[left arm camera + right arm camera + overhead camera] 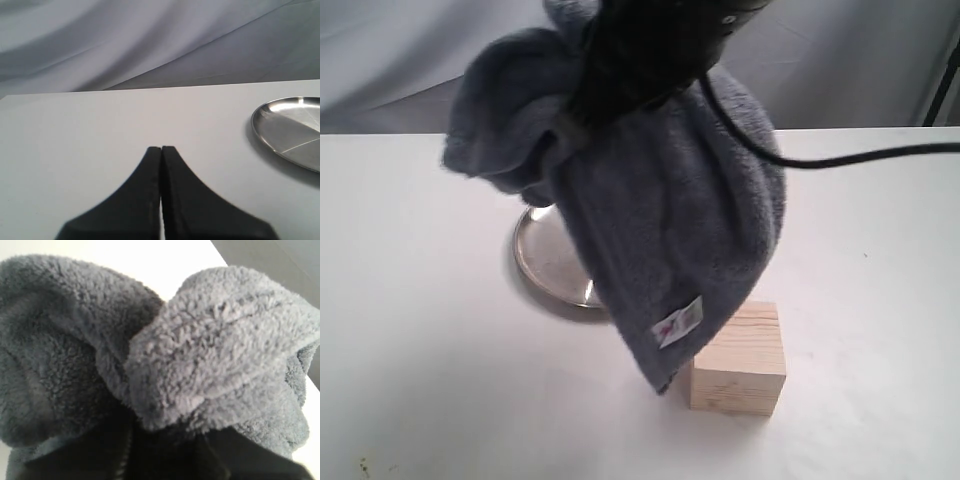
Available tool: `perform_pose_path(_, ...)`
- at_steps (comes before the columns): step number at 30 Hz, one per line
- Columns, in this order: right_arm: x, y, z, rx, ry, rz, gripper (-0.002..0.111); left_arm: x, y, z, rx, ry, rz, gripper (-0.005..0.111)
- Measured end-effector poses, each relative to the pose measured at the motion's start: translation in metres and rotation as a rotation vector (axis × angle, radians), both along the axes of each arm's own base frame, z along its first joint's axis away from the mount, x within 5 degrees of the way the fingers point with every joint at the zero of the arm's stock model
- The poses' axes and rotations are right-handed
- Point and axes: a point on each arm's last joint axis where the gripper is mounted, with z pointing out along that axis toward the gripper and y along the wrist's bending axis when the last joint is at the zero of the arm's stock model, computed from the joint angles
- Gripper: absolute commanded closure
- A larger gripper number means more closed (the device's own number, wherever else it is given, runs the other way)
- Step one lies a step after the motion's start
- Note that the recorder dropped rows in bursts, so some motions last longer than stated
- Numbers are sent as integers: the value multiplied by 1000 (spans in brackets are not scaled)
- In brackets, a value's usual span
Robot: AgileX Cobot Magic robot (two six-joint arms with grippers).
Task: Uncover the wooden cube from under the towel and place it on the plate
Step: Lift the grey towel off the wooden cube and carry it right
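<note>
The blue-grey towel (660,220) hangs bunched in the air from my right gripper (582,118), which is shut on its upper folds. Its white label (678,322) dangles near the low tip. In the right wrist view the towel (200,350) fills the picture and hides the fingers. The wooden cube (740,360) stands uncovered on the white table, just right of the hanging tip. The steel plate (548,262) lies behind the towel, partly hidden. My left gripper (161,148) is shut and empty over bare table, with the plate (290,127) off to its side.
The white table (420,350) spreads around the cube and plate. A grey cloth backdrop (410,60) hangs behind it. A black cable (860,158) runs from the right arm toward the right edge.
</note>
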Motion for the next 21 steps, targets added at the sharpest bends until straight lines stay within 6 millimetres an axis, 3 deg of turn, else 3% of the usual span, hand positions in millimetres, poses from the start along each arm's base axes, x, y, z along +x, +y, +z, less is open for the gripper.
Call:
perform_pose_path(9, 67, -98, -1, -11, 2, -340, 108, 0, 0, 0, 0, 0, 0, 107)
perform_pose_path(14, 95, -147, -14, -53, 24, -475, 108, 0, 0, 0, 0, 0, 0, 107)
perform_pose_path(18, 117, -172, -36, -106, 70, -525, 108, 0, 0, 0, 0, 0, 0, 107)
perform_pose_path(21, 129, -178, -56, -143, 120, -532, 108, 0, 0, 0, 0, 0, 0, 107)
